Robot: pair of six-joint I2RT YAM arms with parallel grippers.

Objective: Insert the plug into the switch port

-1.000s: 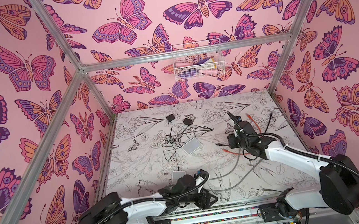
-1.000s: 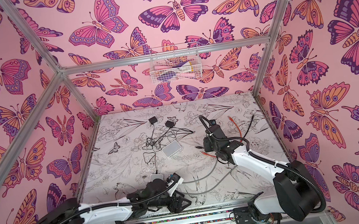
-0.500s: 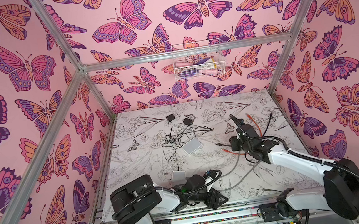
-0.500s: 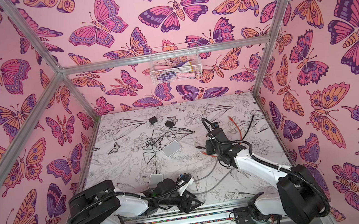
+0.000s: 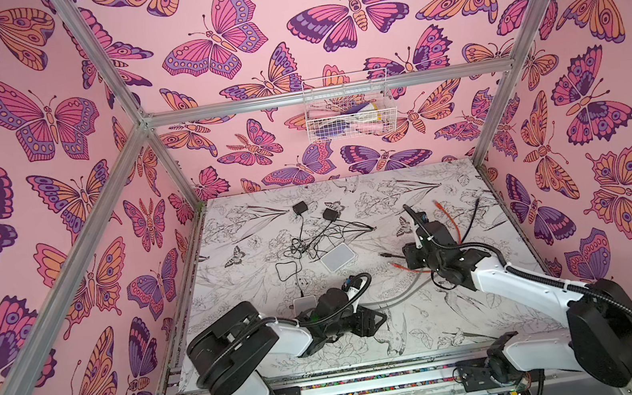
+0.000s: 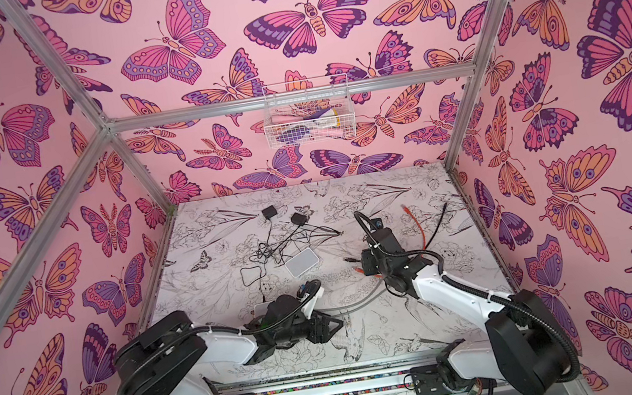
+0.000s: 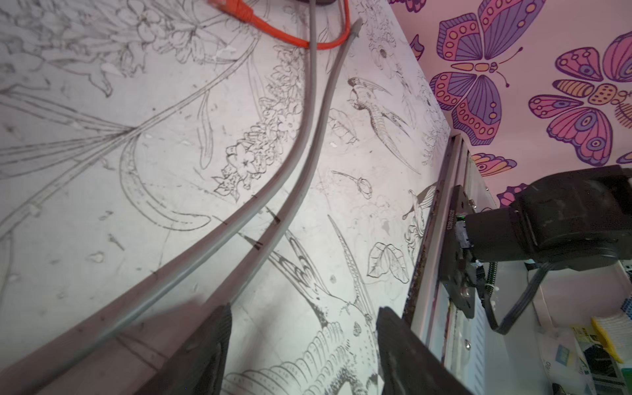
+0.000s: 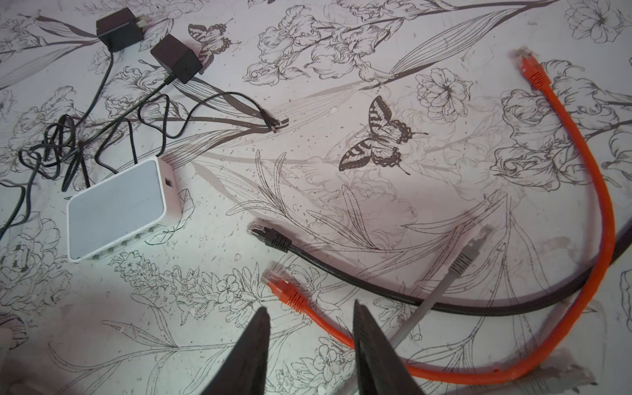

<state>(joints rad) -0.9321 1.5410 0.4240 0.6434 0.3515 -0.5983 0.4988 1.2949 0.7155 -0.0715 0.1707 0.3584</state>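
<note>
The white switch (image 8: pixel 118 208) lies on the flower-printed table (image 8: pixel 342 191), its row of ports on the side facing the cables; it also shows in both top views (image 5: pixel 337 257) (image 6: pixel 301 262). An orange plug (image 8: pixel 284 289) (image 5: pixel 397 266), a black plug (image 8: pixel 270 236) and a grey plug (image 8: pixel 473 246) lie loose to its right. My right gripper (image 8: pixel 309 307) (image 5: pixel 410 256) hovers open just behind the orange plug, with the orange cable running under the gap. My left gripper (image 7: pixel 304 316) (image 5: pixel 379 317) is open and empty, low over the table's front beside the grey cable (image 7: pixel 301 136).
A second small white box (image 5: pixel 304 301) sits half hidden behind the left arm. Two black power adapters (image 5: pixel 299 208) (image 5: pixel 330 214) and tangled thin black wires (image 8: pixel 68 143) lie behind the switch. The orange cable's far plug (image 8: pixel 528 65) points backward. A wire basket (image 5: pixel 348 112) hangs on the back wall.
The left arm has folded in and moved its gripper backward, away from the table's front edge. The right gripper has shifted slightly forward, towards the orange plug.
</note>
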